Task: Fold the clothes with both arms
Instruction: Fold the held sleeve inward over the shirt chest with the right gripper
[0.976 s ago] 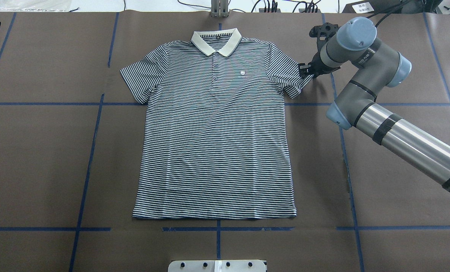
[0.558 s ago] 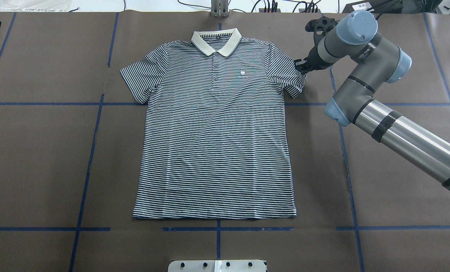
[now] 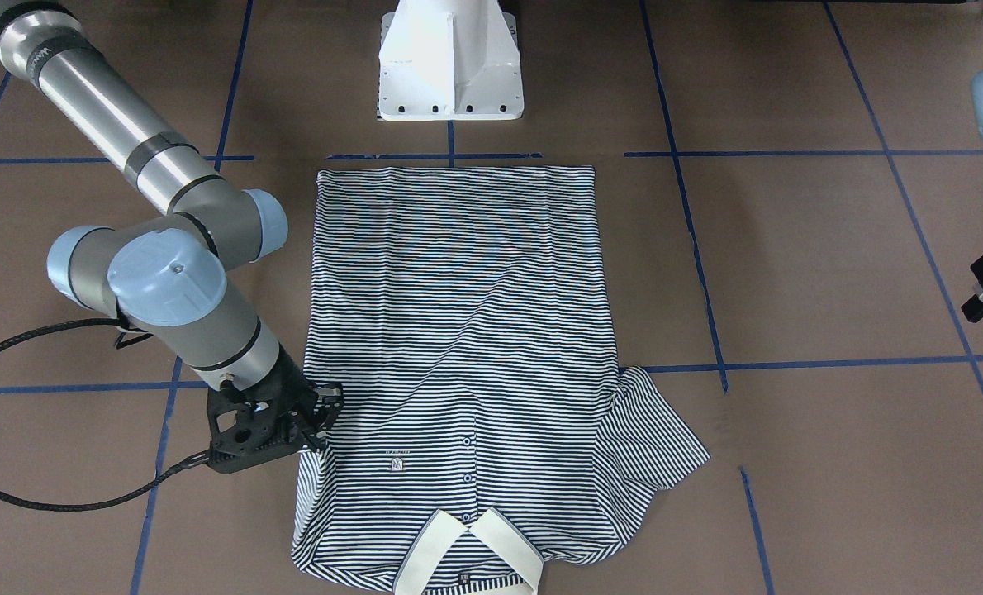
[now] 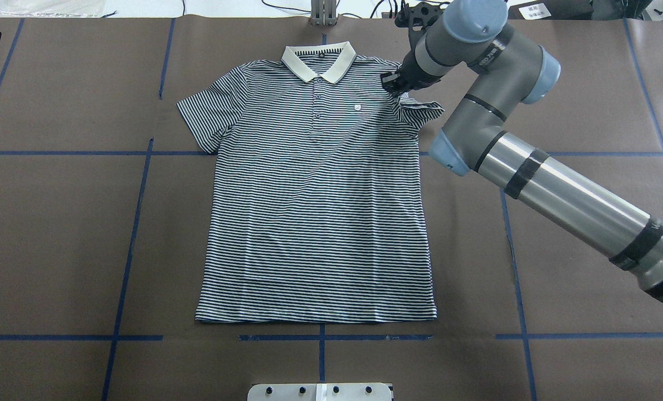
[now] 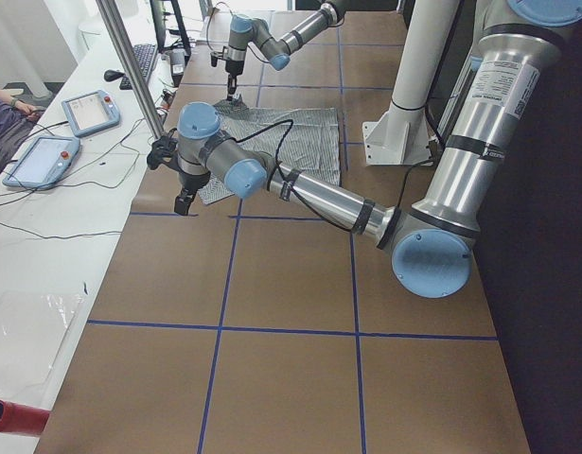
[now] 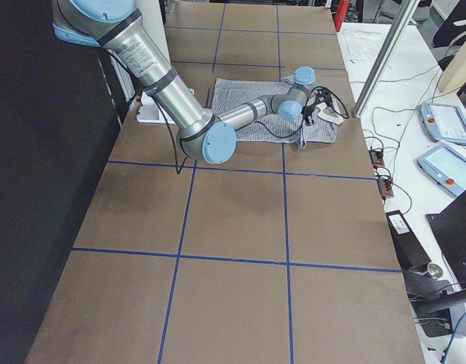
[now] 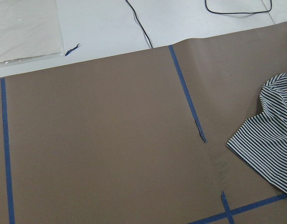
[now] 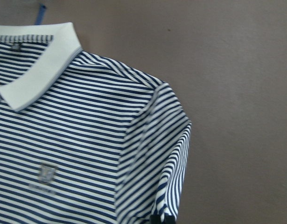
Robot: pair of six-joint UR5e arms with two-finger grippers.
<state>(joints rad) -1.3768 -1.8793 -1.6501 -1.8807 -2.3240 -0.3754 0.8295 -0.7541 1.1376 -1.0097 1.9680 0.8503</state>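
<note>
The striped polo shirt (image 4: 320, 211) lies flat and face up on the brown table, with its cream collar (image 4: 318, 58) at the far side. My right gripper (image 4: 394, 83) is shut on the shirt's left sleeve (image 4: 420, 108) and holds it up over the shoulder, so the sleeve folds inward. In the front view the right gripper (image 3: 320, 417) stands at that shoulder. The right wrist view shows the lifted sleeve (image 8: 171, 154) and a dark fingertip (image 8: 164, 219) on its hem. My left gripper (image 3: 980, 291) is open and empty, well off to the side of the other sleeve (image 4: 209, 111).
The white pedestal base (image 3: 450, 66) stands at the near table edge behind the shirt's hem. A black cable (image 3: 45, 496) trails from the right wrist over the table. Blue tape lines (image 4: 136, 223) cross the brown cover. A metal post (image 4: 323, 14) stands beyond the collar.
My right gripper has closed on the sleeve edge and moved left and away over the shoulder. The sleeve has been drawn inward and lies partly folded.
</note>
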